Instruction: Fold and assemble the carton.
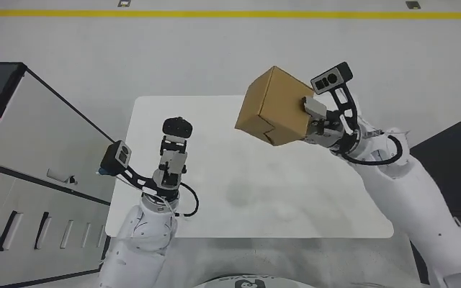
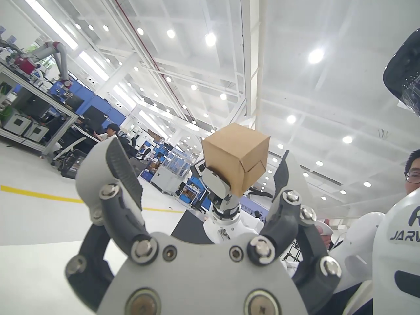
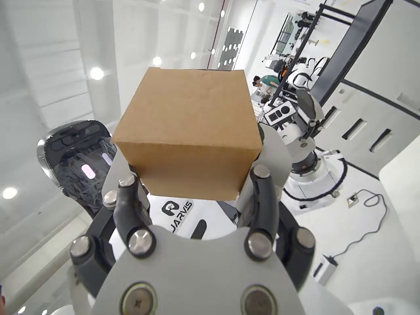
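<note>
folded brown carton [image 1: 277, 106] clamped in the right gripper [image 1: 311, 117], above the surface [image 1: 252, 201]; the left gripper [image 1: 176, 132], open and empty, faces it, well apart.

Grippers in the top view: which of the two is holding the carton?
The right gripper, its jaws shut on the brown carton, which it holds in the air. The left gripper is open and empty.

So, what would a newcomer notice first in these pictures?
First, the brown cardboard carton, already folded into a cube, held up in the air by the right gripper over the far right part of the white table. Then the left gripper, open and empty, pointing upward over the table's left side.
</note>
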Controlling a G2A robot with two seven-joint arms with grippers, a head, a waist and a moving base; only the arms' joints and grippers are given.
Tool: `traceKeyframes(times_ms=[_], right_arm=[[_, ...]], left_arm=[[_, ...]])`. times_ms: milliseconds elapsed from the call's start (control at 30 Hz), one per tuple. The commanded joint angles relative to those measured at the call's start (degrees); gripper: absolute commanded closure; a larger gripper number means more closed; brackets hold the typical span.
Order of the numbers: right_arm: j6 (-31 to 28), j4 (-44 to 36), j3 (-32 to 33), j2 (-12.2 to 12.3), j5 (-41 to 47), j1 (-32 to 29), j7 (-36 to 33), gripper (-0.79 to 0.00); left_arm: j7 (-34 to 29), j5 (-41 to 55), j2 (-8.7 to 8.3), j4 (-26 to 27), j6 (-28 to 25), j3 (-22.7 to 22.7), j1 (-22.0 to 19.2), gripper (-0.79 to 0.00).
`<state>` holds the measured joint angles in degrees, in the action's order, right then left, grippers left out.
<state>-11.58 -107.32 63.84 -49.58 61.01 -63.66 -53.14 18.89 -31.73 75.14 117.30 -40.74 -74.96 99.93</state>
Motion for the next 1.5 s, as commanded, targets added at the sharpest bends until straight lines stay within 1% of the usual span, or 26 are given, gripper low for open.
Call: traceKeyframes(times_ms=[0, 167, 233, 300, 533, 767, 967, 1000, 1100, 1167, 1267, 1333, 1400, 1467], right_arm=[[0.24, 0.06, 0.0, -0.02, 0.03, 0.13, -0.49, 0.0], [0.24, 0.06, 0.0, -0.02, 0.03, 0.13, -0.49, 0.0], [1.54, -0.73, -0.45, -0.16, -0.11, -0.46, 0.13, 0.0], [2.62, -1.01, -1.05, -0.61, 5.02, -1.24, -0.24, 0.0], [7.41, -0.03, -2.38, -1.67, 12.23, -2.0, -3.68, 0.0], [9.46, 0.43, -2.17, -2.39, 12.59, -2.19, -5.31, 0.0], [9.72, -0.22, -1.6, -2.91, 11.23, -2.57, -5.41, 0.0], [9.19, -0.38, -1.32, -2.97, 10.25, -2.51, -5.32, 0.0], [6.15, -1.17, -0.12, -3.02, 3.64, -1.95, -5.3, 0.0], [4.15, -2.0, 0.85, -2.88, -3.57, -1.31, -5.44, 0.0], [0.92, -3.63, 1.86, -2.89, -10.03, -1.14, -5.24, 0.0], [-1.34, -4.55, 2.48, -2.96, -12.83, -1.37, -4.67, 0.0], [-4.09, -5.48, 3.4, -2.93, -17.7, -1.24, -4.71, 0.0], [-4.67, -5.57, 3.56, -2.94, -18.28, -1.31, -4.37, 0.0]], left_arm=[[0.0, 0.0, 0.0, -0.01, 0.01, 0.03, -0.01, -0.785], [0.0, 0.0, 0.0, -0.01, 0.01, 0.03, -0.01, -0.785], [0.0, 0.0, 0.0, -0.01, 0.01, 0.03, -0.01, -0.785], [0.0, 0.0, 0.0, -0.01, 0.01, 0.03, -0.01, -0.785], [0.0, 0.0, 0.0, -0.01, 0.01, 0.03, -0.01, -0.785], [0.0, 0.0, 0.0, -0.01, 0.01, 0.03, -0.01, -0.785], [0.0, 0.0, 0.0, -0.01, 0.01, 0.03, -0.01, -0.785], [0.0, 0.0, 0.0, -0.01, 0.01, 0.03, -0.01, -0.785], [0.0, 0.0, 0.0, -0.01, 0.01, 0.03, -0.01, -0.785], [0.0, 0.0, 0.0, -0.01, 0.01, 0.03, -0.01, -0.785], [0.0, 0.0, 0.0, -0.01, 0.01, 0.03, -0.01, -0.785], [0.0, 0.0, 0.0, -0.01, 0.01, 0.03, -0.01, -0.785], [0.0, 0.0, 0.0, -0.01, 0.01, 0.03, -0.01, -0.785], [0.0, 0.0, 0.0, -0.01, 0.01, 0.03, -0.01, -0.785]])
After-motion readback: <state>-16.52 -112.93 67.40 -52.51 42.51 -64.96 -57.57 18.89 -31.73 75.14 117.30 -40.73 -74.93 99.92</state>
